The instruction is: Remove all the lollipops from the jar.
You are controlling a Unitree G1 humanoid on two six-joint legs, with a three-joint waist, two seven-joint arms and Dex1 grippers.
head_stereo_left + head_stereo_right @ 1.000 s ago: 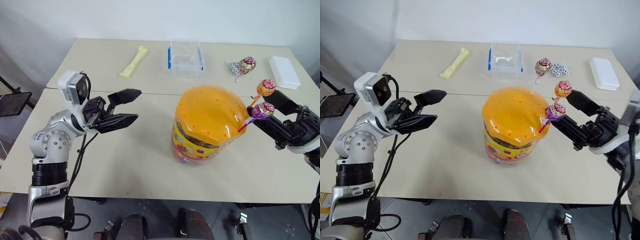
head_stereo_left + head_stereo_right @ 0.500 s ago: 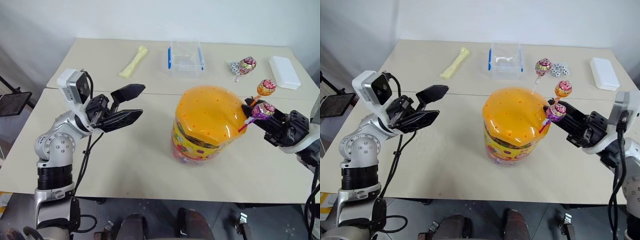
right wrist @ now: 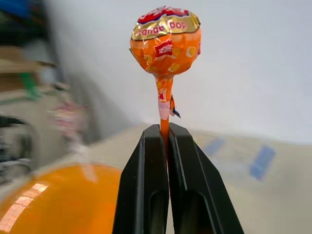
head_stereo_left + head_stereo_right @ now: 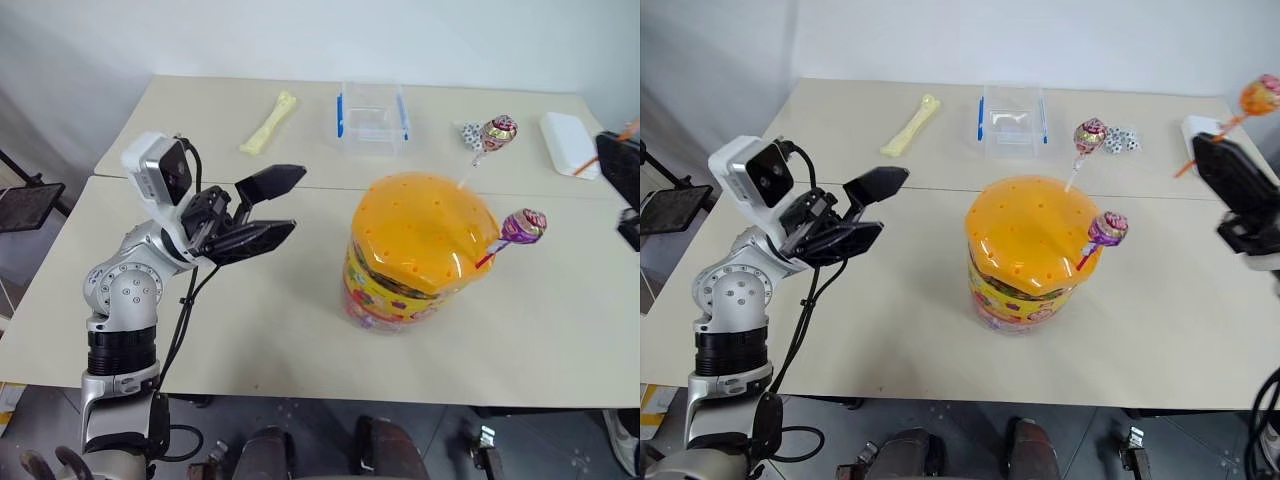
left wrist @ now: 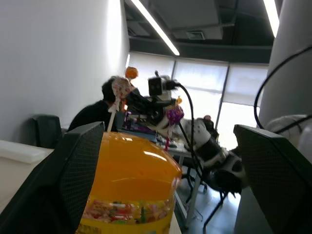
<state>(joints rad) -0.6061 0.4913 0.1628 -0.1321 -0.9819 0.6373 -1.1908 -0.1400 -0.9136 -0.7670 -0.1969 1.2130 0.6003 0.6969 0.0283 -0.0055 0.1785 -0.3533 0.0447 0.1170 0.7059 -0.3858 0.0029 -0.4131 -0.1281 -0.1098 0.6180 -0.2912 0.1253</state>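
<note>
The right gripper [image 3: 164,134] is clamping the orange lollipop [image 3: 165,39] by its upright stick, off to the right of the jar [image 4: 1030,250]; the purple lollipop [image 4: 1108,228], 1 of 2 remaining, is leaning rightward toward that arm; the left gripper [image 4: 270,207] is gaping empty.

The room is bright, with soft, even light from above, and the things on the table [image 4: 270,330] make only faint shadows. The jar [image 4: 420,245] has a shiny white spot on its orange lid, and in the left wrist view the long ceiling lamps at the top and the windows at the back glow very bright. In the right wrist view the orange lollipop [image 3: 165,41] is sharp, but everything behind it, mostly on the left, is smeared and fuzzy.
</note>
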